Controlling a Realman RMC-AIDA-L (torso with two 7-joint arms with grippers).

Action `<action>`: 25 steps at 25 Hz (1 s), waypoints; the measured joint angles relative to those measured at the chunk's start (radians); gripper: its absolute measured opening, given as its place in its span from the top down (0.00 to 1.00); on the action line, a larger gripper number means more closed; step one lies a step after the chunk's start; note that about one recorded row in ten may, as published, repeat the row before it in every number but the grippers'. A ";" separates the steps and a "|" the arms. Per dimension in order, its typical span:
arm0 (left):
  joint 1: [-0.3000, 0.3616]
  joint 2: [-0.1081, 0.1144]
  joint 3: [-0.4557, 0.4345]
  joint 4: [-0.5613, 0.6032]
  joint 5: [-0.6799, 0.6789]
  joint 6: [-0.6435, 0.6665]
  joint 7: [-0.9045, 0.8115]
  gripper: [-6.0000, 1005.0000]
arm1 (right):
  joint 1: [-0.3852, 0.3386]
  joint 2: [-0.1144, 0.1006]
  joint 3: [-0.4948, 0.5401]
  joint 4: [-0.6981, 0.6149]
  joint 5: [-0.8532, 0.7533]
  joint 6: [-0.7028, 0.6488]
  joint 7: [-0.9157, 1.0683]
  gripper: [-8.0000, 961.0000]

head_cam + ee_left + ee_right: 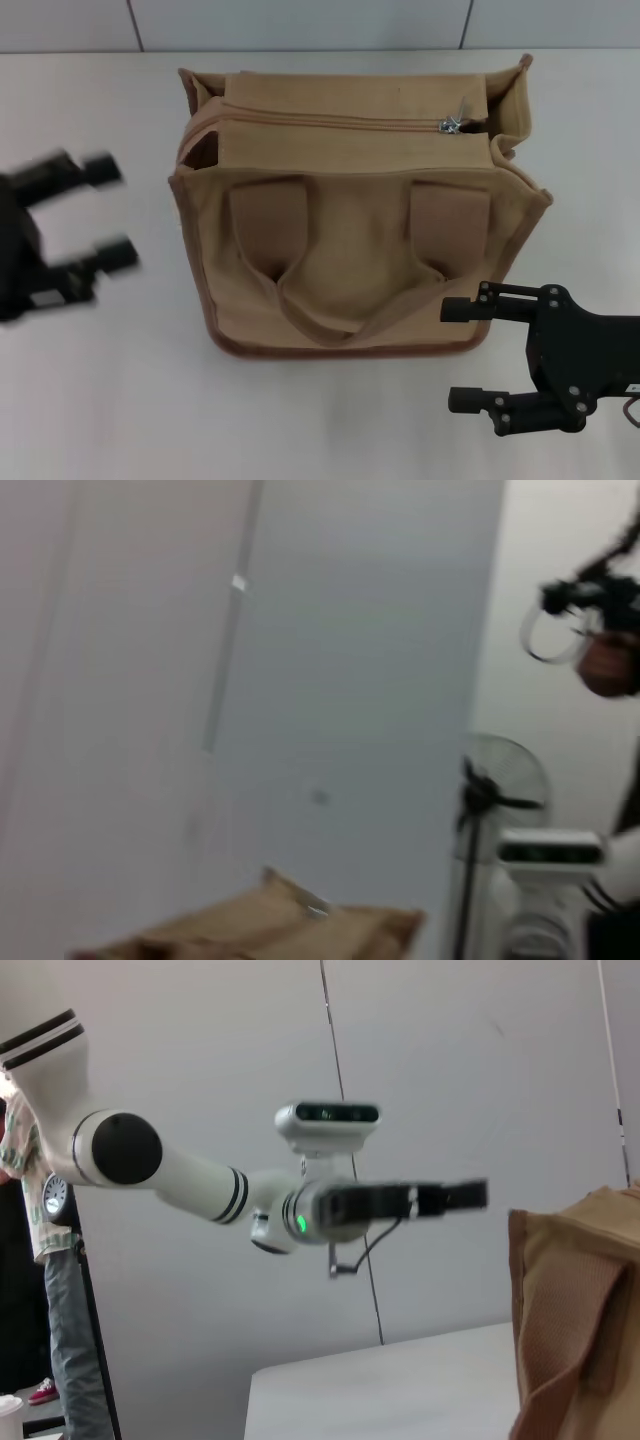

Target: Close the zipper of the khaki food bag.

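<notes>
The table (100, 400) carried the bag (350, 250) at its middle, standing upright so the top faced up and a handle hung down the near side. That put the zipper (340, 122) along the top, seemingly drawn most of the way, its pull (452, 123) near the right end. The left gripper (95, 215) hung well off to the bag's left, jaws wide; the right gripper (465, 355) sat just off the near right corner, jaws wide too, neither touching anything.

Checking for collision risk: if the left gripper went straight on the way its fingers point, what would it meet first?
Probably the left side of the boxy khaki canvas food bag; the open left gripper points toward it, though its height is unclear.
</notes>
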 joint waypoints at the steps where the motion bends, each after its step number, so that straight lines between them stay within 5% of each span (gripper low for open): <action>1: 0.004 -0.006 0.046 -0.001 0.000 0.000 0.031 0.16 | 0.002 0.000 0.000 0.007 0.000 0.002 -0.001 0.18; 7: 0.007 -0.049 0.259 -0.085 0.028 -0.015 0.214 0.17 | 0.004 0.000 -0.005 0.038 0.000 0.006 -0.006 0.18; 12: -0.005 -0.082 0.267 -0.143 0.093 -0.088 0.306 0.17 | 0.008 0.001 -0.010 0.102 -0.005 0.056 -0.056 0.18; 25: -0.033 -0.086 0.267 -0.156 0.133 -0.110 0.293 0.17 | 0.010 0.000 -0.021 0.123 -0.007 0.066 -0.080 0.18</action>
